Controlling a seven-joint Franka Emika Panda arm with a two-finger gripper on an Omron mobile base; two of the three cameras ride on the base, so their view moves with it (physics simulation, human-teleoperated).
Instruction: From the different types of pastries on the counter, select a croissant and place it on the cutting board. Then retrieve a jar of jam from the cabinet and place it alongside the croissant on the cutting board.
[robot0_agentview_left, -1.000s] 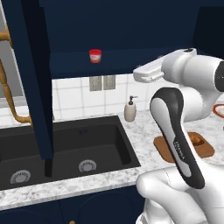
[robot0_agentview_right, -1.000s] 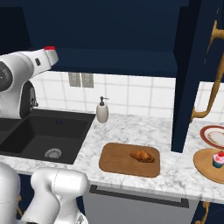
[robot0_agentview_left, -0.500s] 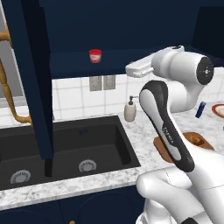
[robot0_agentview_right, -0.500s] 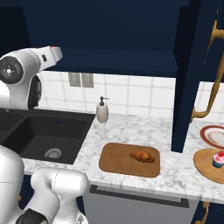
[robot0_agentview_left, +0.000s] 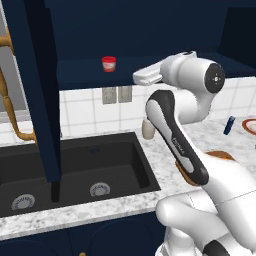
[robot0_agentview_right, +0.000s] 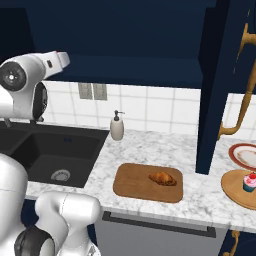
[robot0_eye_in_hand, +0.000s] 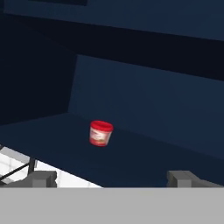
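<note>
The jar of jam (robot0_agentview_left: 108, 63) (robot0_eye_in_hand: 101, 133), red-lidded, stands upright on the shelf of the open navy cabinet (robot0_agentview_left: 165, 65). My gripper (robot0_eye_in_hand: 113, 179) (robot0_agentview_left: 138, 76) is open and empty, level with the shelf, pointing at the jar and still a short way right of it. In the hand view its fingertips (robot0_eye_in_hand: 41, 178) stand wide apart below the jar. The croissant (robot0_agentview_right: 162, 178) lies on the right half of the cutting board (robot0_agentview_right: 135, 185) on the marble counter (robot0_agentview_right: 150, 147). A pink cupcake (robot0_agentview_right: 249, 181) sits on a round wooden plate (robot0_agentview_right: 235, 192).
The cabinet's open doors (robot0_agentview_left: 35, 90) (robot0_agentview_right: 215, 85) hang down on either side, with brass handles (robot0_agentview_right: 241, 90). A black sink (robot0_agentview_left: 75, 165) lies below the shelf. A soap dispenser (robot0_agentview_right: 117, 127) stands by the tiled wall. A red-rimmed plate (robot0_agentview_right: 245, 155) sits at far right.
The arm has swung the hand left, closer to the jar on the cabinet shelf. Jar, croissant and board have not moved.
</note>
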